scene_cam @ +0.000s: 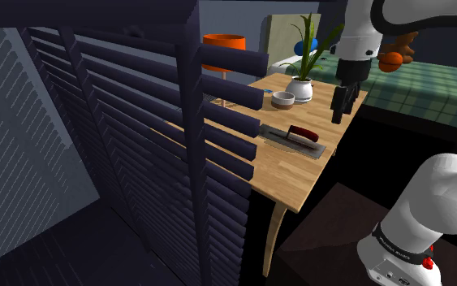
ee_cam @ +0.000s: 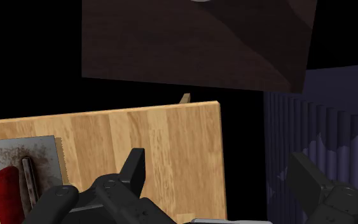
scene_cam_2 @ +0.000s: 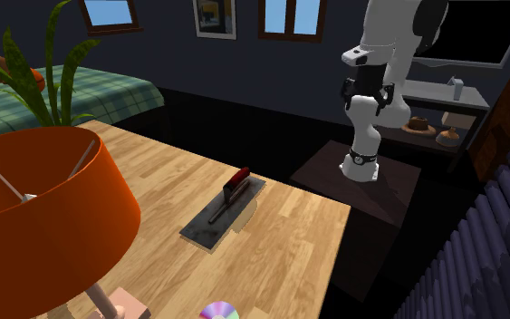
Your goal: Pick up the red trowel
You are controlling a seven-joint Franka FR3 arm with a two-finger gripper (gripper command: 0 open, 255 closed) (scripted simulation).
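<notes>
The table (scene_cam_2: 280,227) is pale wood planks with clear grain and a smooth satin finish. The trowel (scene_cam_2: 224,207) on it has a glossy red handle and a dull grey metal blade, rough looking and speckled rusty brown. Upper right of the shoulder view, the bed (scene_cam: 429,85) has a green checked cloth cover, the lampshade (scene_cam_2: 44,208) is smooth matt orange, and the claw (scene_cam: 339,115) looks like matt black plastic.

Bare table (scene_cam: 295,175) around trowel (scene_cam: 299,135); bowl (scene_cam: 282,99), pot (scene_cam: 300,90) nearby.
</notes>
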